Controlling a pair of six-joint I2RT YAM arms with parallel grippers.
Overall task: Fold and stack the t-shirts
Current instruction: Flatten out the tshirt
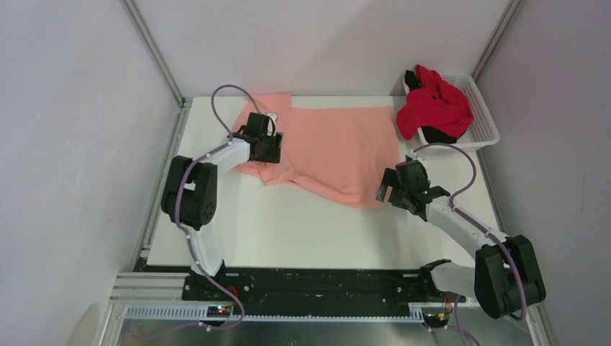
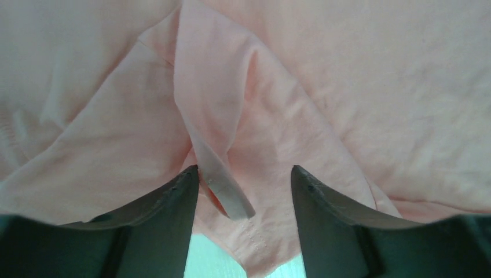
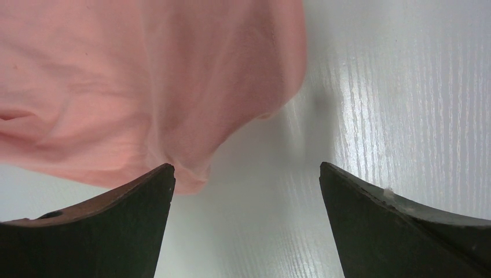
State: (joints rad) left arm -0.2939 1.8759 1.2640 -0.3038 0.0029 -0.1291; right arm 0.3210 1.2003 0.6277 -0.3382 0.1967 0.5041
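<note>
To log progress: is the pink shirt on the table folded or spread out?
Mostly spread: the pink shirt lies flat across the table; only the edge by the left gripper is bunched.

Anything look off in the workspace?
The salmon-pink shirt lies skewed on the table, its near-left corner bunched into folds at the closing left gripper. The red shirt spills in a heap over the rim of the basket, with the black shirt under it. No damage visible.

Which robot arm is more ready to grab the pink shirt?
Probably the left. The closing left gripper has a fold of the pink shirt between its fingers. The open right gripper sits at the shirt's corner, mostly over the table.
</note>
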